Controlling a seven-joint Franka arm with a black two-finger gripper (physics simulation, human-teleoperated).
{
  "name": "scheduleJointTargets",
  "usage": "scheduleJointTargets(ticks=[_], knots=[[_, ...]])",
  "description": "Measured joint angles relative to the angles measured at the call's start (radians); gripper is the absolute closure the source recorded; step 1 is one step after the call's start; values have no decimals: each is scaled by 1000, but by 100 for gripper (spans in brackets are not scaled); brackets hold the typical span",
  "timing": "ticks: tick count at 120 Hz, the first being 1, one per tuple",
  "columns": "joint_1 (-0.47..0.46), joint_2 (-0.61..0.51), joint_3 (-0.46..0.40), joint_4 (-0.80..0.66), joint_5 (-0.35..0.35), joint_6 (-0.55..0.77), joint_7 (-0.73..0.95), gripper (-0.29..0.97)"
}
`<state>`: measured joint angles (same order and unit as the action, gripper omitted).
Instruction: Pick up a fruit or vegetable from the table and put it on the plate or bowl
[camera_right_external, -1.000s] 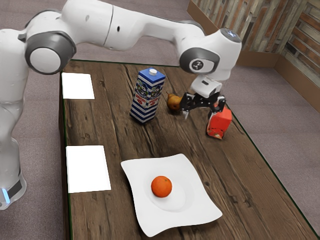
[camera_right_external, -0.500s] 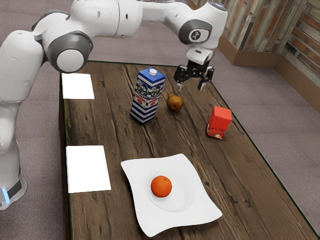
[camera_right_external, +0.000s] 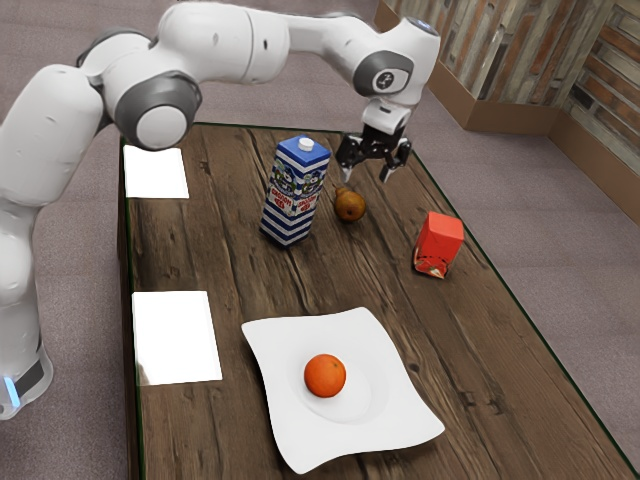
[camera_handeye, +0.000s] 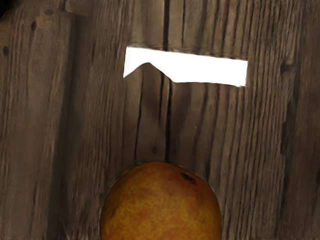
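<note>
A brown-yellow pear (camera_right_external: 349, 205) lies on the dark wooden table (camera_right_external: 480, 330) just right of a blue and white milk carton (camera_right_external: 295, 190). My black gripper (camera_right_external: 364, 174) hangs open a little above and behind the pear, with nothing between its fingers. The wrist view looks down on the pear (camera_handeye: 160, 202) right below my hand. Near the front of the table sits a white square plate (camera_right_external: 400, 425) holding an orange (camera_right_external: 325, 375).
A red box (camera_right_external: 438, 243) stands near the table's right edge in the exterior view. Two white paper sheets lie along the left side, one at the back (camera_right_external: 155, 171) and one nearer the front (camera_right_external: 176, 337). A white patch (camera_handeye: 190, 67) marks the wood beyond the pear.
My gripper rose from beside the red box, swung back toward the exterior view's left, and now sits lower and closer over the pear. The orange and the boxes have stayed put.
</note>
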<state>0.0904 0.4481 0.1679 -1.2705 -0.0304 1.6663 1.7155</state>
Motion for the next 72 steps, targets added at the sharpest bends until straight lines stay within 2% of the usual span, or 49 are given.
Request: scheduleJointTargets(ticks=[72], knots=[[16,57,1,-1,0,9,28,0]])
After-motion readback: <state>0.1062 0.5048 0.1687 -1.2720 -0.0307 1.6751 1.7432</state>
